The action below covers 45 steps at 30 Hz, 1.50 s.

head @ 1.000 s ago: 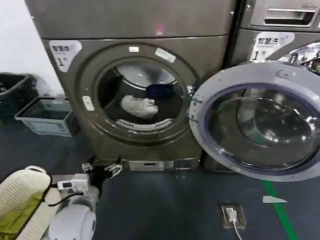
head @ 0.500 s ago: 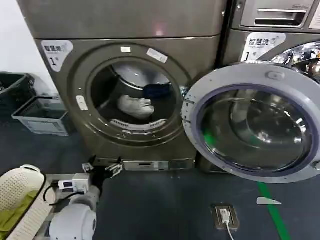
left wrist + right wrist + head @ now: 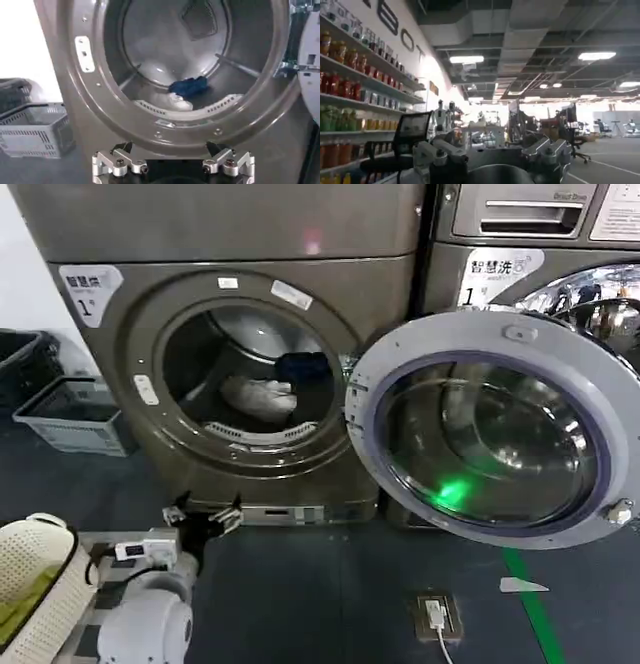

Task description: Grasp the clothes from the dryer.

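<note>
two spread fingers of the left gripper (image 3: 203,519) hold nothing, low before the dryer (image 3: 240,374), aimed at its porthole to reach in. beyond it, the pale garment (image 3: 258,397) and navy garment (image 3: 303,367) lie in the drum. the right gripper (image 3: 492,157), open and empty, points away at shelves.

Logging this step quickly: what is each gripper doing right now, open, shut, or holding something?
Left gripper: open, holding nothing, low in front of the bronze-grey metallic dryer.
Right gripper: open, holding nothing, pointed away into the room.
</note>
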Each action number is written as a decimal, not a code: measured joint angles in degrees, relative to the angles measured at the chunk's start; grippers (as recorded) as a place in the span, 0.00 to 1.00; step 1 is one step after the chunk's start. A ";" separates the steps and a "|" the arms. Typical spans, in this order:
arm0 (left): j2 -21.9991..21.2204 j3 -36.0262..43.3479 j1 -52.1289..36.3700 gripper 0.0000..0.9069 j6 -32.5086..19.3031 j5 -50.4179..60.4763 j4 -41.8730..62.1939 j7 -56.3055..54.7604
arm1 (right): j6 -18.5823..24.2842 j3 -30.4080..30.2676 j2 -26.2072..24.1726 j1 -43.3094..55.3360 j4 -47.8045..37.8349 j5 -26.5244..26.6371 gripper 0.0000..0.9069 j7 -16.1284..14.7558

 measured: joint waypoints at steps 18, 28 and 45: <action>-0.19 0.15 0.19 1.00 0.00 -0.37 0.66 0.05 | 0.15 0.21 0.38 -0.30 -0.05 0.42 1.00 0.65; -0.22 0.18 0.16 1.00 0.00 -0.38 0.90 0.06 | 0.15 0.19 0.46 -0.25 -0.05 0.43 1.00 0.69; -0.18 -0.01 0.46 1.00 0.00 -0.40 0.75 0.02 | 0.18 -0.48 0.79 0.14 -0.03 0.25 1.00 0.61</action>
